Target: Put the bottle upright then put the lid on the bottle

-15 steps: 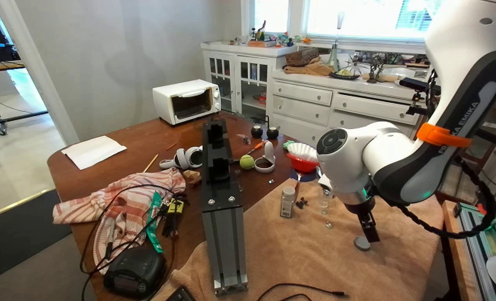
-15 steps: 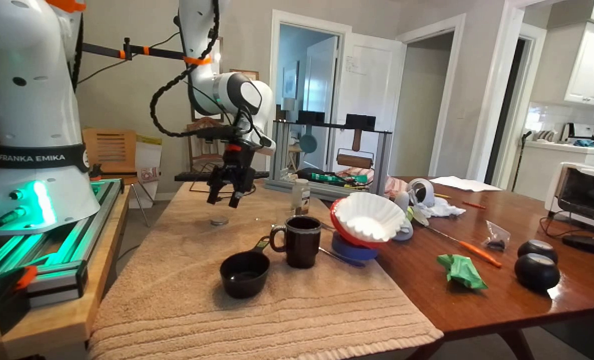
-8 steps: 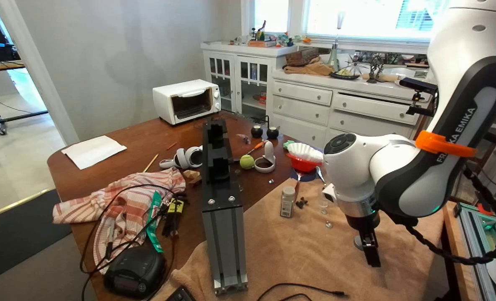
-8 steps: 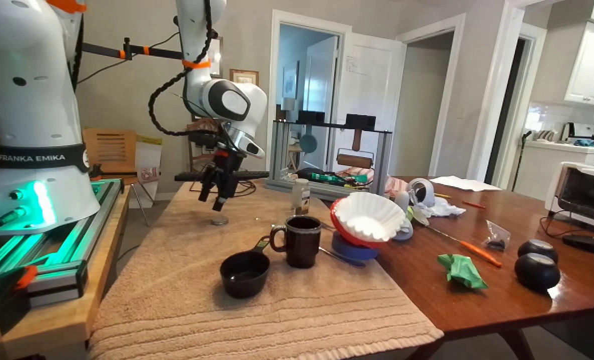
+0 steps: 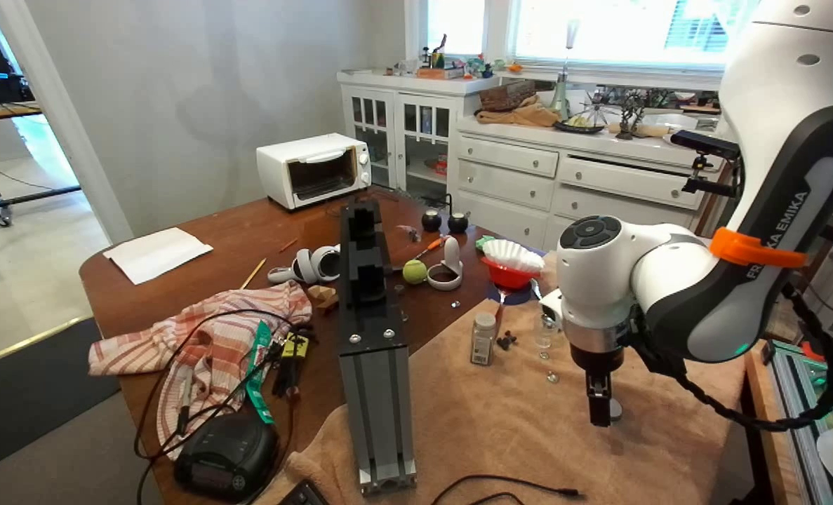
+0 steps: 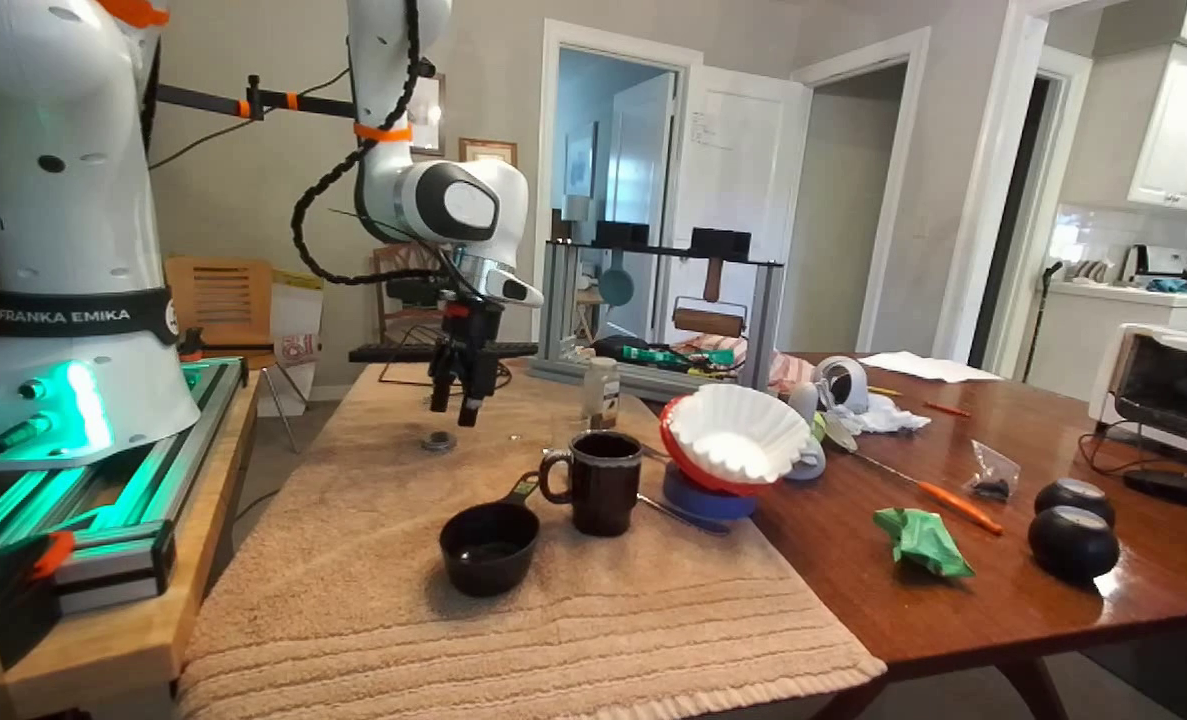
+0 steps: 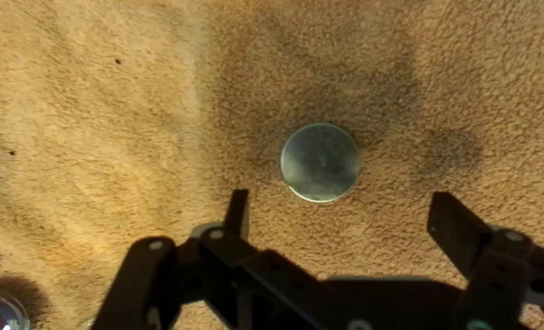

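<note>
Fingers [image 7: 455, 229]: spread wide, we see, with the tan towel [image 7: 340, 240] showing between them; they point down from the white arm [image 5: 602, 273].
Lid [image 7: 320, 162]: a flat grey disc lying on the towel. In the wrist view we find it just beyond the fingertips, ahead of the gap they leave; in both exterior views it lies close by them.
Bottle [image 5: 483, 340]: upright on the same towel, greyish, with a pale printed label. We see it standing well apart from the lid.
Cross-shaped piece [image 5: 507, 340]: small and dark, lying just beside the bottle.
Stemmed glass [image 5: 544, 338]: clear and hard for us to make out, between the bottle and the arm in an exterior view.
Black mug [image 6: 605, 490]: upright on the towel in an exterior view, near a black measuring cup [image 6: 483, 565]; we cannot tell whether their handles touch.
Red bowl [image 6: 677, 450]: tilted, with white paper filters [image 6: 738, 435] nested in it and a blue round piece [image 6: 708, 500] beneath.
Metal frame [image 5: 377, 414]: dark-topped, standing in an exterior view between the towel and a striped cloth [image 5: 227, 312].
Tabletop [image 6: 953, 620]: brown wood under the towel; on it we also pick out a tennis ball [image 5: 415, 271], a crumpled green piece [image 6: 923, 543] and a white toaster oven [image 5: 304, 158].
</note>
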`<state>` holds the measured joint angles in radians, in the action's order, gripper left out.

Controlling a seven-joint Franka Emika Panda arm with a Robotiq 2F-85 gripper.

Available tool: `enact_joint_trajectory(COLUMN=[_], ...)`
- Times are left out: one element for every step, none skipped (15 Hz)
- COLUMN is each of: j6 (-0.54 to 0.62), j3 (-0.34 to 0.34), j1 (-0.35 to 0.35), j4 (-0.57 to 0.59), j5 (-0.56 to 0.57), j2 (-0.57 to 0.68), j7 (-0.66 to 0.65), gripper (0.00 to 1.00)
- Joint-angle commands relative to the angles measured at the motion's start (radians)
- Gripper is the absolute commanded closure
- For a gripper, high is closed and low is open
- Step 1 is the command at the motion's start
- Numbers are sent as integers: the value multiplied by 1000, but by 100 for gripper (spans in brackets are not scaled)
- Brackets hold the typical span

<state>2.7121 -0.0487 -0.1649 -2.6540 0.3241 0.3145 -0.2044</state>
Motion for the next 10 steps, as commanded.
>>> enact_joint_trajectory(j6=[-4,-3,-2,1,3,2,-2,-4,-5,-8], j3=[-59,-67,-71,-80,-85,-86,-90,-91,-91,-93], j1=[-50,-54,-57,-63,-66,-68,-74,-78,-80,-84], j4=[5,8,10,17,22,25,27,28,28,29], j5=[50,52,50,52,49,41,39,36,31,30], j2=[28,39,49,64,77,86,91,95,98,102], j7=[-100,-109,-114,-123,-127,-131,-136,-138,-138,-141], gripper=[0,0,0,0,0,0,0,1,3,11])
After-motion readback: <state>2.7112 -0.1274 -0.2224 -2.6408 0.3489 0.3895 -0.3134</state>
